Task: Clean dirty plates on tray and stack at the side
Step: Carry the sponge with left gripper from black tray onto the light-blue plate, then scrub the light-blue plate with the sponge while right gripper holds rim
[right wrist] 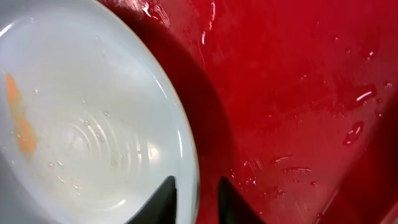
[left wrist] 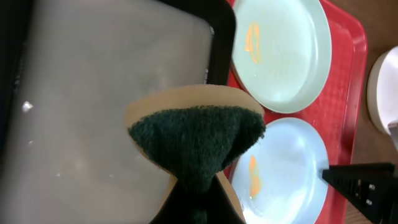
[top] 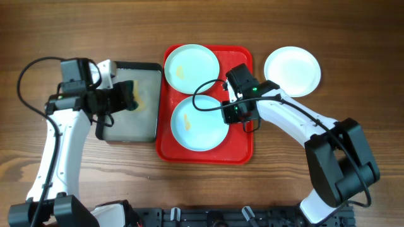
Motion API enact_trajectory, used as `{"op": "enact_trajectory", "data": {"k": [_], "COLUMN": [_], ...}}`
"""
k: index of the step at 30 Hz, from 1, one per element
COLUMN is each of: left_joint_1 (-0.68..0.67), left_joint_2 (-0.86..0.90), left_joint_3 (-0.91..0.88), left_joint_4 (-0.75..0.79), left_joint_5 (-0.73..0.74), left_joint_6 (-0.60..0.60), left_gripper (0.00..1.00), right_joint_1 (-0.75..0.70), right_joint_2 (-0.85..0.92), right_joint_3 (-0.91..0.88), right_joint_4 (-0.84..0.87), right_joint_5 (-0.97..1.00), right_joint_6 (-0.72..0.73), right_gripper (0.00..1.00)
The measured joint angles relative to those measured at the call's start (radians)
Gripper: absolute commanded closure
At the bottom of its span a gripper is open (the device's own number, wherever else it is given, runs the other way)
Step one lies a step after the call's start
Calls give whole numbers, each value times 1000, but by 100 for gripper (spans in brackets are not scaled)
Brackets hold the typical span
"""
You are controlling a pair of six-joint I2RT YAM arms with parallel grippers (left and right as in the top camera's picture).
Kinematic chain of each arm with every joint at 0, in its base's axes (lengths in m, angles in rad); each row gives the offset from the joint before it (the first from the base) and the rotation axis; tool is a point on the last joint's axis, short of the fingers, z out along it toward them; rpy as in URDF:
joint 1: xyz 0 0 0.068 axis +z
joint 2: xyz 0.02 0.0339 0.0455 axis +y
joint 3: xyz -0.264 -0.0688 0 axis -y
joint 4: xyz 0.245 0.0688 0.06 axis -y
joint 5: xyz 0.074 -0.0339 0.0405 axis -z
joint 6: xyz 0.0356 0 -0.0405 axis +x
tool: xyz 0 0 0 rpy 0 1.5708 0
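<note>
Right end effector [right wrist: 198, 194] is straddling the right rim of the near plate [top: 199, 123], one finger over the plate's inside, one over the wet red tray [top: 243, 148]; jaws are standing narrowly apart, and no firm pinch is showing. Likely reason: steadying or lifting this plate by its edge for wiping. The plate is lying flat on the red tray and carrying an orange-yellow smear. The far plate [top: 191, 63], also smeared, is sitting on the tray just behind it. The white plate [top: 291, 70] is resting on the worktop [top: 353, 38] right of the tray, apparently starting the stack. Left end effector [top: 117, 99] is clamping a folded sponge [left wrist: 196, 134], green face outward, over the black tray [top: 136, 126], presumably waiting to scrub
</note>
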Motion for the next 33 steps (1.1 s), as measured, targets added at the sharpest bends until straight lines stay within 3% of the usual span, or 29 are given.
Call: {"op": "enact_trajectory", "data": {"k": [11, 13, 18, 26, 33], "left_joint_1": [-149, -193, -311, -470, -529], "left_joint_2": [0, 5, 77, 222, 270], "left_joint_3": [0, 0, 0, 0, 0], "left_joint_4": [10, 16, 16, 16, 18], "left_joint_5": [-68, -71, -73, -75, -206], "left_joint_6": [-1, -13, -78, -156, -277], "left_gripper": [96, 96, 96, 96, 96], "right_joint_1": [0, 0, 0, 0, 0], "right_joint_2": [0, 0, 0, 0, 0], "right_joint_3": [0, 0, 0, 0, 0], "right_joint_4": [34, 34, 34, 34, 34], "right_joint_5": [-8, -11, -14, -14, -14], "right_joint_6": [13, 16, 24, 26, 26], "right_gripper": [96, 91, 96, 96, 96]}}
